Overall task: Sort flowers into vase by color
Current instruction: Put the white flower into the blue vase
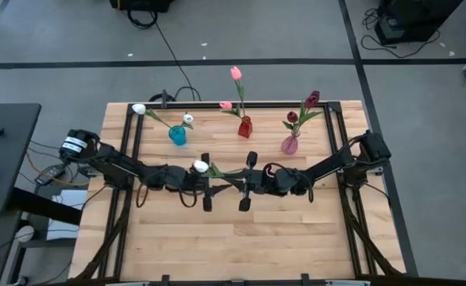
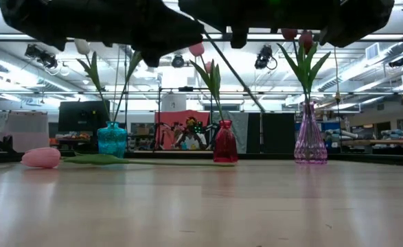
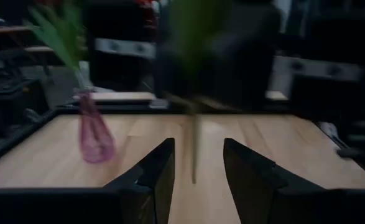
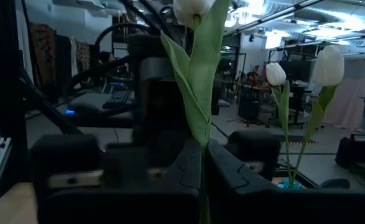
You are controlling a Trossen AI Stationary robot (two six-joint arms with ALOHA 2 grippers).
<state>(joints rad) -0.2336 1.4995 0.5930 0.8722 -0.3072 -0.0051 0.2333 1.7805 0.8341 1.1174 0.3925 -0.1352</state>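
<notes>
1. The right pincer [image 1: 244, 189] is clamped on the white tulip's [image 1: 200, 167] stem, mid-air above the bench [image 1: 240, 238].
2. The left pincer [image 1: 208, 188] stands apart around that stem; it should probably stay clear.
3. Carry it upright to the blue vase [image 1: 177, 136], which holds the other white tulips.
</notes>
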